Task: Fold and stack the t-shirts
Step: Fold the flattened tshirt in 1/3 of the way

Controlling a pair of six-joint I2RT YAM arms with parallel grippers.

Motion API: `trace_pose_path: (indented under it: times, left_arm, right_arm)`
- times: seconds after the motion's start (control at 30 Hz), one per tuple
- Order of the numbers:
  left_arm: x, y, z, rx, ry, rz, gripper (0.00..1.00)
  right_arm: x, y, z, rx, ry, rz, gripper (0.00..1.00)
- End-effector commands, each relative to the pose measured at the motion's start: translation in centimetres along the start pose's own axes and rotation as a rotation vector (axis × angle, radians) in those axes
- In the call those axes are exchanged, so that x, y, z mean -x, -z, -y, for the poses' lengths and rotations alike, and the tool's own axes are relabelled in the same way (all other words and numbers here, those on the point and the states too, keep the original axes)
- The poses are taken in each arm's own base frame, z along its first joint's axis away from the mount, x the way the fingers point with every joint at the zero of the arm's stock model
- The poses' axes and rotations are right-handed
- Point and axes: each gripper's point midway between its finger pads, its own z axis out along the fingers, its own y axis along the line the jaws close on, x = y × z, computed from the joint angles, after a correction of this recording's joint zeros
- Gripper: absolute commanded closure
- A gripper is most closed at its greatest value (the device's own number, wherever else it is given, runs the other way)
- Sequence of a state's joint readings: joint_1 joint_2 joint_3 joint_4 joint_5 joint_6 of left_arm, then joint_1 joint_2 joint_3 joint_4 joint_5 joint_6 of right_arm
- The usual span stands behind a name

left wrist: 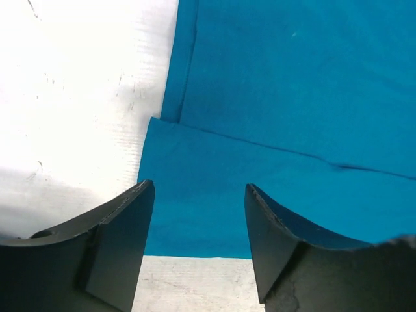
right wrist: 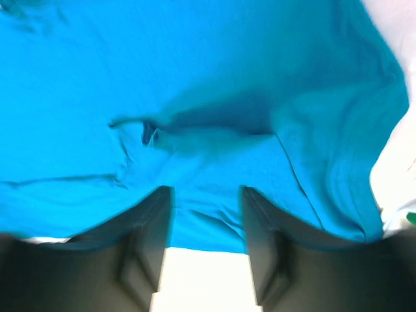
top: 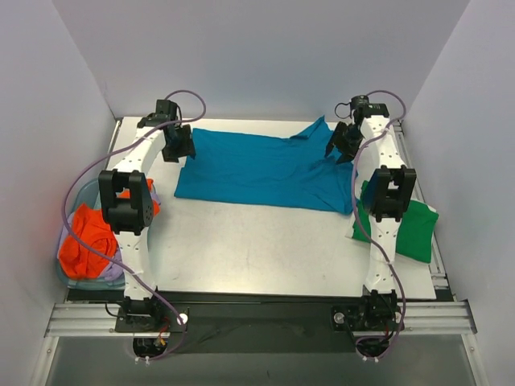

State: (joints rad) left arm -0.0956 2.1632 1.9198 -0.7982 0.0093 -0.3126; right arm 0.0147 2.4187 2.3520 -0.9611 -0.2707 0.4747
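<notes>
A teal t-shirt (top: pixel 265 169) lies spread across the back of the white table (top: pixel 257 249), partly folded, with a sleeve sticking up at the back right. My left gripper (top: pixel 179 145) is open over the shirt's left edge; the left wrist view shows the shirt (left wrist: pixel 279 110) with a folded layer between and beyond my fingers (left wrist: pixel 130 227). My right gripper (top: pixel 342 145) is open at the shirt's right end; the right wrist view shows rumpled cloth (right wrist: pixel 208 110) between the blurred fingers (right wrist: pixel 146 227), nothing gripped. A folded green t-shirt (top: pixel 406 229) lies at the right edge.
A pile of orange clothing (top: pixel 92 237) with some lilac cloth sits in a bin at the table's left edge. White walls enclose the table on three sides. The arm bases stand on a rail at the near edge.
</notes>
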Motion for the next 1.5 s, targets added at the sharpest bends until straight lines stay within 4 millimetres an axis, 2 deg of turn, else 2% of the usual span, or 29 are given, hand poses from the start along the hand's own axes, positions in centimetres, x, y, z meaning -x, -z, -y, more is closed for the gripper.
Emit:
trace_pose_path:
  times: [0.0,0.03,0.07,0.1,0.17,0.2,0.23,0.27,0.3,0.33,0.37,0.4,0.43,0.57,0.67,0.73,0.83,1.07,1.3,1.47]
  left_arm:
    - [1.6,1.6,1.0,-0.024,-0.002,0.046,0.31]
    - [1.7,2.0,1.3,-0.029,-0.003,0.058,0.30]
    - [1.5,2.0,1.4,-0.030,0.002,0.055,0.28]
    - [0.4,1.8,1.7,-0.034,-0.001,0.034,0.27]
    - [-0.3,2.0,2.5,-0.067,0.018,0.031,0.26]
    - [-1.8,1.3,2.9,-0.077,0.020,0.007,0.25]
    - [-2.1,1.6,3.2,-0.093,0.032,0.009,0.24]
    - [-2.7,1.5,3.7,-0.118,0.058,-0.005,0.24]
    - [-3.1,1.3,4.1,-0.137,0.069,-0.002,0.24]
    - [-4.6,0.9,4.2,-0.143,0.078,-0.029,0.24]
    - [-5.4,0.7,4.5,-0.158,0.100,-0.045,0.23]
    - [-5.6,0.4,4.7,-0.169,0.106,-0.040,0.23]
    - [-7.0,-0.1,4.6,-0.171,0.117,-0.071,0.23]
    - [-9.3,-1.3,3.7,-0.151,0.150,-0.120,0.22]
    - [-10.7,-2.0,2.1,-0.102,0.160,-0.147,0.21]
    - [-10.8,-2.1,1.1,-0.066,0.158,-0.141,0.21]
    - [-10.6,-2.0,-0.6,-0.024,0.146,-0.131,0.20]
    - [-9.2,-2.5,-2.4,0.028,0.128,-0.116,0.20]
    - [-8.7,-2.6,-3.3,0.046,0.115,-0.117,0.20]
    - [-8.8,-2.5,-3.4,0.046,0.104,-0.122,0.20]
  right_arm:
    - [1.6,1.7,-0.9,0.046,-0.019,0.058,0.50]
    - [1.8,2.0,-0.9,0.047,-0.021,0.067,0.42]
    - [2.4,2.3,0.4,0.034,-0.043,0.075,0.39]
    - [2.4,2.4,0.6,0.026,-0.035,0.084,0.38]
    - [1.6,3.0,1.2,0.012,-0.021,0.076,0.35]
    - [1.5,4.1,1.1,0.019,-0.010,0.092,0.35]
    - [0.8,4.1,1.3,0.014,-0.003,0.079,0.35]
    - [-0.7,3.5,2.0,-0.005,-0.001,0.038,0.35]
    - [-1.3,4.3,2.1,-0.005,0.016,0.040,0.36]
    - [-2.0,4.3,2.5,-0.014,0.018,0.028,0.36]
    - [-3.9,3.3,3.6,-0.040,0.013,-0.028,0.37]
    - [-4.5,4.0,3.7,-0.036,0.023,-0.024,0.38]
    - [-5.2,4.0,4.0,-0.041,0.028,-0.036,0.39]
    - [-8.6,3.9,5.6,-0.064,0.038,-0.084,0.44]
    - [-9.7,3.9,5.8,-0.067,0.042,-0.097,0.46]
    - [-10.6,4.0,6.4,-0.078,0.045,-0.108,0.46]
    - [-12.4,3.9,6.1,-0.096,0.081,-0.128,0.46]
    - [-15.7,3.3,6.7,-0.148,0.147,-0.173,0.49]
    - [-16.3,1.7,7.6,-0.188,0.171,-0.183,0.52]
    - [-16.4,0.9,7.0,-0.158,0.179,-0.202,0.56]
